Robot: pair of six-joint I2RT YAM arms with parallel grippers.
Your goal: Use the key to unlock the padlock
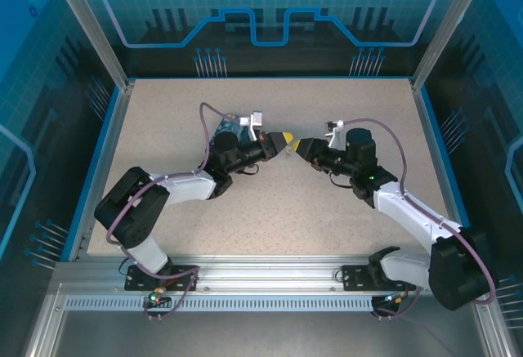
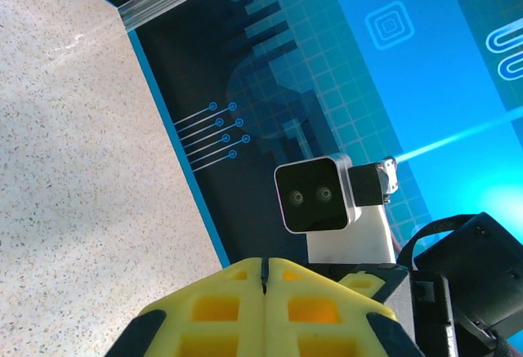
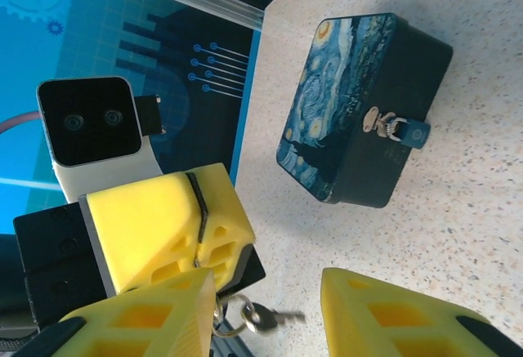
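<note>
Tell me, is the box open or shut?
Shut: its lid sits flush on the box, with the padlock hanging at the clasp.

Yellow fingers point(image 2: 214, 312) together, right wrist camera point(image 2: 315, 196) beyond

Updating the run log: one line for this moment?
left gripper shut, key hanging from it | right gripper open around key | padlock on box

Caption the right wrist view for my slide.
Open right gripper flanks the key dangling from the shut left gripper; padlock on the starry box behind.
</note>
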